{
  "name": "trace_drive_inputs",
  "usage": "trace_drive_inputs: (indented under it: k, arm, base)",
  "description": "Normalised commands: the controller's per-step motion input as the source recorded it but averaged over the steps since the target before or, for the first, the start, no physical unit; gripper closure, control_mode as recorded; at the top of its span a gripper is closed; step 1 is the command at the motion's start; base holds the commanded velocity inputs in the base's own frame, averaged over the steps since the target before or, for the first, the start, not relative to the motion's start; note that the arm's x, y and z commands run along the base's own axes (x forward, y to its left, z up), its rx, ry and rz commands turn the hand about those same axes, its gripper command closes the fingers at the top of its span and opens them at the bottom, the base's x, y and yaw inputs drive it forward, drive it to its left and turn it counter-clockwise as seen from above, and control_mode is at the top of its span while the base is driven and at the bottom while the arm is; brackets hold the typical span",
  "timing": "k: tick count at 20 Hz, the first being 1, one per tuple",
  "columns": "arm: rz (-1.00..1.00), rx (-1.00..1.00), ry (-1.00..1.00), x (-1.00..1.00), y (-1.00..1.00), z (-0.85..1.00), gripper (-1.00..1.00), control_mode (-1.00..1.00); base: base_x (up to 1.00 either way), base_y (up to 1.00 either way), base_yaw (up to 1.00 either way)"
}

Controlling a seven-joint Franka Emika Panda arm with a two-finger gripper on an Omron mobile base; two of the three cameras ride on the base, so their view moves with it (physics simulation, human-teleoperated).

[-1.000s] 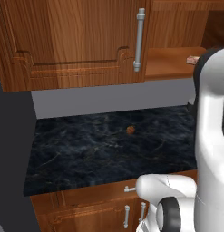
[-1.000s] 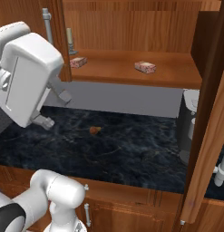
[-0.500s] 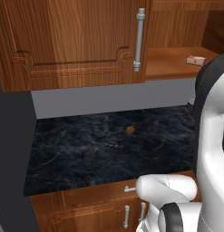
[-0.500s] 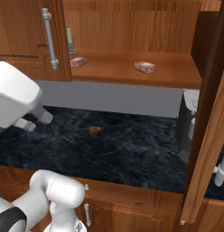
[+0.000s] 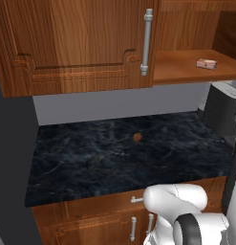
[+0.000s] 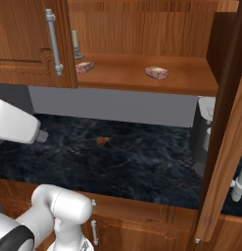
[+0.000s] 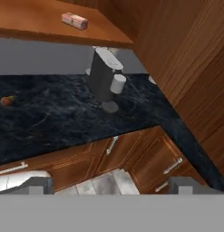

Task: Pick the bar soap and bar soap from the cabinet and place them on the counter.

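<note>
Pinkish bar soap (image 7: 75,21) (shelved) lies well beyond fingers (image 7: 37,185).

Gripper (image 7: 111,186) wide open, empty — fingertips at the lower left and lower right of hand view. White arm link at left edge of right base view — angled down.

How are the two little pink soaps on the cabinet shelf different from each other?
The left bar soap sits near the closed door, beside the candle; the right bar soap lies in the open middle of the shelf. The right one looks a bit bigger, being nearer. Both are pinkish, flat, untouched.
</note>
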Motion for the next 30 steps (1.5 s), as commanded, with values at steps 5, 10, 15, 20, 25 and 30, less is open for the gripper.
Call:
trace_drive_inputs:
  k: [5,10,15,20,25,30]
  arm:
    - [0.13,0.11,-0.18,0.00,0.24,0.00,-1.00,-1.00]
    - [0.13,0.09,-0.24,0.00,0.15,0.00,-1.00,-1.00]
    - [0.12,0.05,-0.19,0.00,0.24,0.01,-1.00,-1.00]
    - [0.13,0.03,-0.20,0.04,0.29,0.00,-1.00,-1.00]
    - [0.14,0.03,-0.16,0.04,0.21,0.00,-1.00,-1.00]
    - [0.06,0.00,-0.09,0.00,0.00,0.01,-1.00,-1.00]
  base:
    - [0.00,0.00,0.00]
    - [0.00,0.00,0.00]
    - [0.00,0.00,0.00]
    - [0.00,0.00,0.00]
    - [0.00,0.00,0.00]
    - [0.00,0.00,0.00]
